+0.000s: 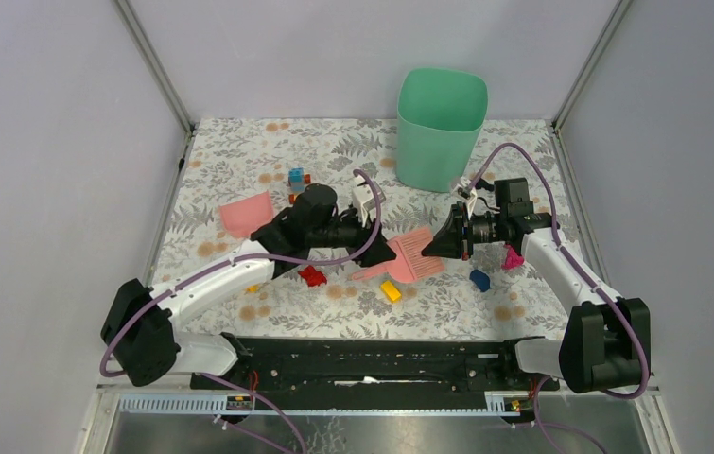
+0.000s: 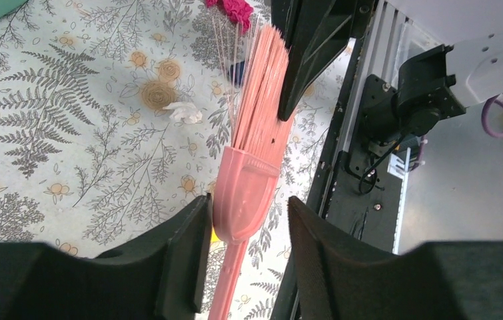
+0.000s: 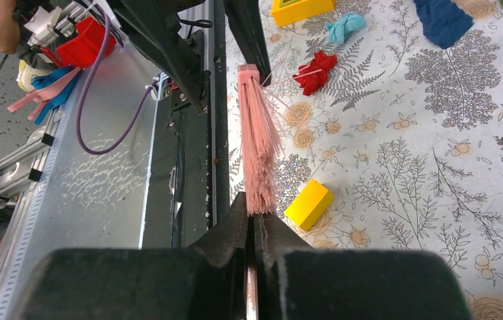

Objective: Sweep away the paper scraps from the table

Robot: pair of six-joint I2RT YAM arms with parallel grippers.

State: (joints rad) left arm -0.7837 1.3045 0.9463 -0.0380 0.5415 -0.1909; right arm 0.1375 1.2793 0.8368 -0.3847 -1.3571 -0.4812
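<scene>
The table [image 1: 239,151] with its leaf-print cover reaches to pale grey walls on three sides, and the most open room is at its back left corner. A black rail [image 1: 372,364] closes the near edge. A green bin [image 1: 441,128] stands at the back edge. In the centre is the pink brush [image 1: 409,260]. The left gripper [image 2: 248,223] is spread around its head, and the right gripper [image 3: 256,230] pinches the bristle tips. One paper scrap [image 2: 183,112] lies on the table near the bristles, not touching them.
</scene>
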